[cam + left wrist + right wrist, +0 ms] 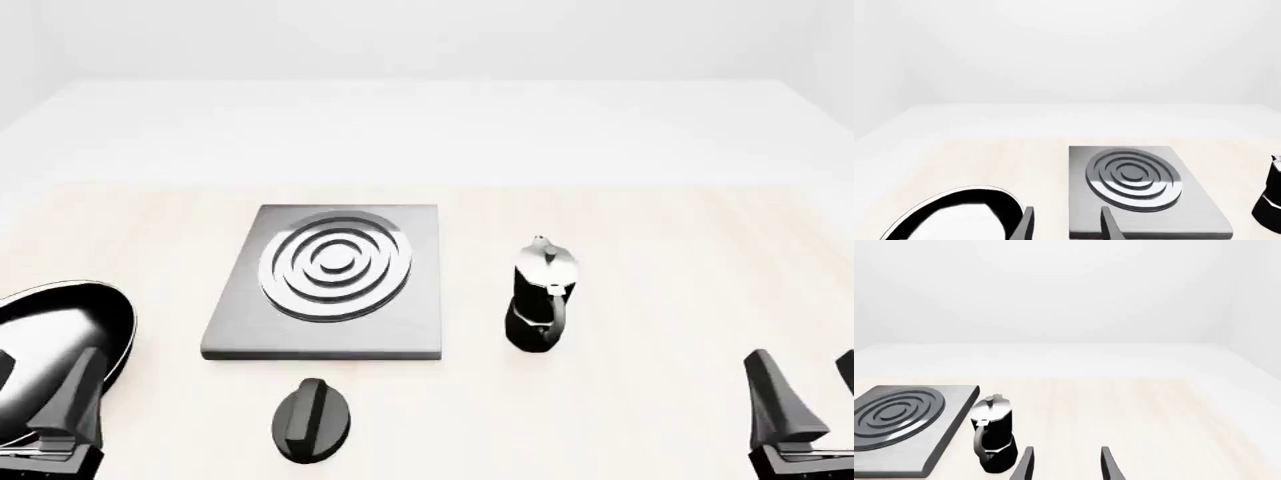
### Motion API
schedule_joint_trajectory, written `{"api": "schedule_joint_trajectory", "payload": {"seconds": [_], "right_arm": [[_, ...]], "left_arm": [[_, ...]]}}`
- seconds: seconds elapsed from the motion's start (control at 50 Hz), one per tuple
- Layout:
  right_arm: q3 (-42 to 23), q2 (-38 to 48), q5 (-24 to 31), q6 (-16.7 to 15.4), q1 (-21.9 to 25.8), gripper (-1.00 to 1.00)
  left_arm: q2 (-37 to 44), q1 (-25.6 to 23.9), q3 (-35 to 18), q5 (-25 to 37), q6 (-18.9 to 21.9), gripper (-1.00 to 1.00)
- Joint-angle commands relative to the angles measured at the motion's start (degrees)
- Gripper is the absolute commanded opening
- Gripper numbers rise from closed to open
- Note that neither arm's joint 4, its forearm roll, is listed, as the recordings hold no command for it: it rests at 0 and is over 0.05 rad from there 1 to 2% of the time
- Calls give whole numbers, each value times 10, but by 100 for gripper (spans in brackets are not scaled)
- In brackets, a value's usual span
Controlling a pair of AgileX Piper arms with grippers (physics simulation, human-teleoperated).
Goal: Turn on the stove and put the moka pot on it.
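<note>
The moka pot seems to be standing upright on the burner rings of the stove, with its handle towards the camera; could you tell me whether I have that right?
Not quite. The moka pot stands upright on the table, beside the stove and clear of its right edge, not on the burner rings. The front view shows this; the handle does face the camera.

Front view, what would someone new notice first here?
The stove, a grey slab with silver rings, sits mid-table. To its right, apart from it, stands the moka pot, upright. A black knob lies in front of the stove, and a glossy pan at the left edge.
</note>
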Motion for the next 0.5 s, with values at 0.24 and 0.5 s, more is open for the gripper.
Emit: {"api": "schedule_joint_trajectory", "payload": {"seconds": [0.24,0.5], "right_arm": [[-1,8,-2,4,1,100],[-1,7,1,2,-4,100]], "left_arm": [[192,8,-86,-25,66,100],[304,-27,-216,80,35,100]]}}
